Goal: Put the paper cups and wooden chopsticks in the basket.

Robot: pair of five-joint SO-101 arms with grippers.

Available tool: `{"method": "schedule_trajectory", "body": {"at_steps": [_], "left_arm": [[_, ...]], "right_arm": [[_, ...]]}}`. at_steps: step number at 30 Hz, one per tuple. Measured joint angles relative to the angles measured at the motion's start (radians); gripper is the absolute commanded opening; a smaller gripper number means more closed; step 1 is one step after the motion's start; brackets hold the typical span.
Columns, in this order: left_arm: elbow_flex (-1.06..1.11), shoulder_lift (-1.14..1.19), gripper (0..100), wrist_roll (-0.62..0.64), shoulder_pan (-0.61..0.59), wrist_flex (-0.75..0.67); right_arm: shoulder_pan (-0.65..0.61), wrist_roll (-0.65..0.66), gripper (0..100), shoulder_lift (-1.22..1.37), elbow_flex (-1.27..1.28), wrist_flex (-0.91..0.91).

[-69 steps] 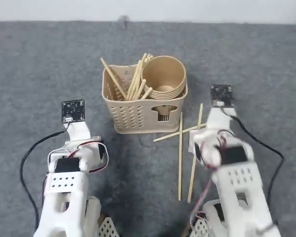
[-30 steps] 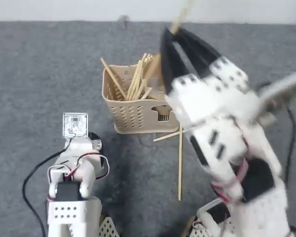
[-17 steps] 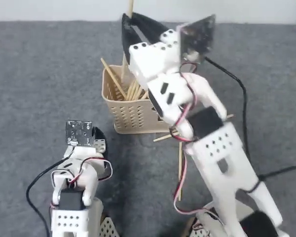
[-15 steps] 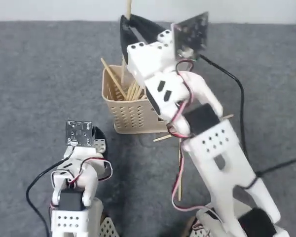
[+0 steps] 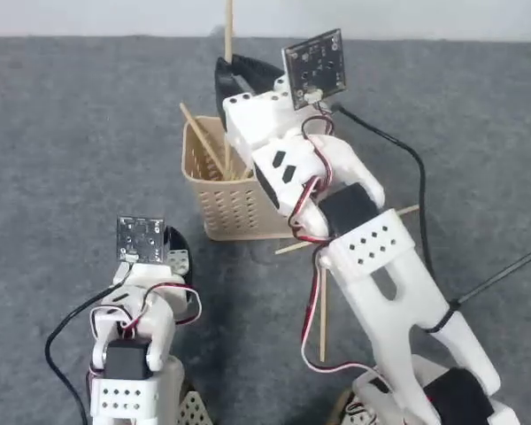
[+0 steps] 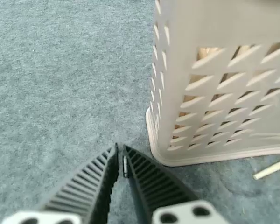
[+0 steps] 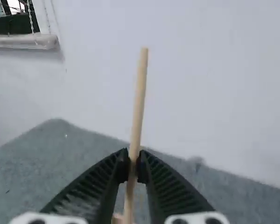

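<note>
The tan slotted basket [image 5: 223,199] stands mid-carpet with several wooden chopsticks [image 5: 203,140] leaning inside it. Over its back left part hangs my right gripper [image 5: 231,78], shut on one chopstick [image 5: 228,31] that points straight up. The right wrist view shows the same grip [image 7: 133,161] with the chopstick [image 7: 139,102] rising against a white wall. The right arm covers the paper cups. My left gripper [image 6: 121,157] is shut on nothing, low over the carpet just in front of the basket [image 6: 214,93]; it sits at lower left [image 5: 173,250] in the high view.
A few loose chopsticks lie on the grey carpet right of the basket, one slanted [image 5: 288,245], one lengthwise [image 5: 323,305], and a tip [image 5: 408,211] pokes out past the right arm. One end [image 6: 271,169] lies beside the basket's base. Open carpet extends to the left.
The right arm rose from the carpet with a chopstick and swung left over the basket; in the last half second it settled slightly lower. The left arm drew back a little.
</note>
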Motion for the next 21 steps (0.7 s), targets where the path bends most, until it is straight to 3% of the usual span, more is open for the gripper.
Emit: {"method": "schedule_trajectory", "body": {"at_steps": [7,13,21], "left_arm": [[0.0,0.0,1,0.0,0.0,0.0],[0.0,0.0,1,0.0,0.0,0.0],[0.0,0.0,1,0.0,0.0,0.003]], "right_arm": [[0.002,-0.009,9.6,-0.015,-0.137,0.284],[0.0,-0.083,8.9,-0.173,-0.186,0.554],[0.002,-0.089,1.7,-0.311,-0.186,0.996]]}}
